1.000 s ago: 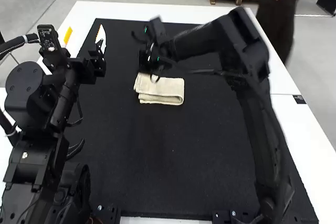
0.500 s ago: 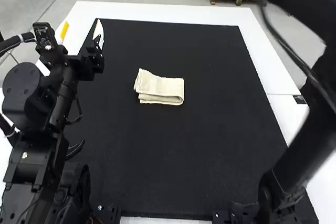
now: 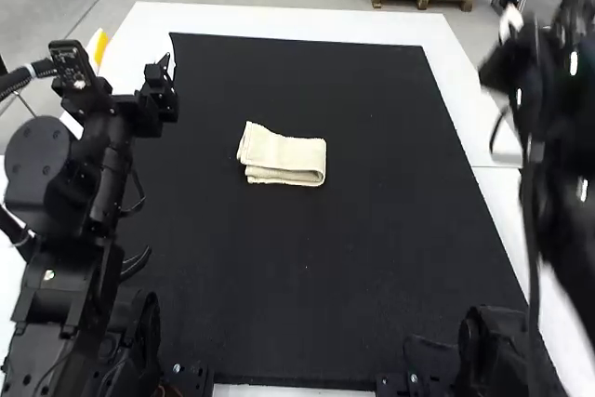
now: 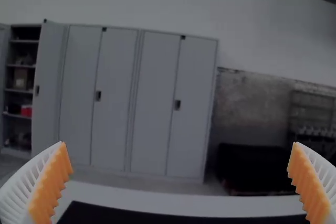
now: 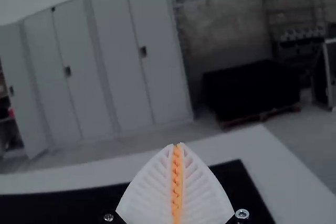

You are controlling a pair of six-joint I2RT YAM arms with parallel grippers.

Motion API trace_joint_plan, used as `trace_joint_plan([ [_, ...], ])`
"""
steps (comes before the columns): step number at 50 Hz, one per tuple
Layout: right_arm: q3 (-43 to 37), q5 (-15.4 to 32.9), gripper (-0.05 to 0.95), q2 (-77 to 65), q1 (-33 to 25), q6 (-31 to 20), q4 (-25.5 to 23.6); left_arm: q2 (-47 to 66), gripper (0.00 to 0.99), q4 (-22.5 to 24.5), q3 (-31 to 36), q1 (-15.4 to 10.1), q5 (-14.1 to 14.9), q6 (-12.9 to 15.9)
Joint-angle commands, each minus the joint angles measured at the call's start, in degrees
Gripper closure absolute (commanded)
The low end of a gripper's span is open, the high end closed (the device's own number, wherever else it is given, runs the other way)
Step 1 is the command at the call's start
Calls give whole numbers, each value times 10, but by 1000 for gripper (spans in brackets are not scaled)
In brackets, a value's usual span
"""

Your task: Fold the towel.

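The cream towel [image 3: 282, 154] lies as a small folded bundle on the black mat, left of its middle and toward the far part, layers visible along its near edge. My left gripper [image 3: 135, 58] is held up over the far left corner of the mat, away from the towel; in the left wrist view the left gripper [image 4: 181, 182] has its fingers wide apart with nothing between. My right gripper [image 3: 511, 30] is up at the far right, blurred. In the right wrist view, the right gripper [image 5: 177, 148] has its orange pads pressed together with nothing held.
The black mat [image 3: 372, 230] covers most of the white table [image 3: 483, 137]. Both arms stand along the sides, the left one at the mat's left edge and the right one over the table's right edge.
The right arm has swung from above the towel out to the right side. The towel stays as it was. My left gripper has shifted slightly to the left.
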Motion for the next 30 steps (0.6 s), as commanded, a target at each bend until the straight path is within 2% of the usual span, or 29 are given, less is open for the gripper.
trace_joint_plan([
  [1,-64,10,903,-77,-23,-31,20,-7,31,40,-32,2,-32,36],
  [3,-80,4,903,-102,-29,-33,19,-7,31,59,-45,1,-34,41],
  [8,-118,-4,903,-159,-41,-36,20,-7,31,101,-79,1,-38,75],
  [15,-175,-24,905,-204,-52,-42,28,-7,31,134,-123,1,-31,85],
  [17,-188,-27,903,-211,-54,-42,29,-7,31,131,-127,1,-24,84],
  [19,-198,-34,905,-213,-56,-41,31,-7,31,129,-127,1,0,79],
  [22,-215,-36,903,-212,-57,-41,33,-8,31,119,-125,1,17,74],
  [30,-245,-45,903,-212,-58,-41,45,-7,30,37,-127,0,61,84],
])
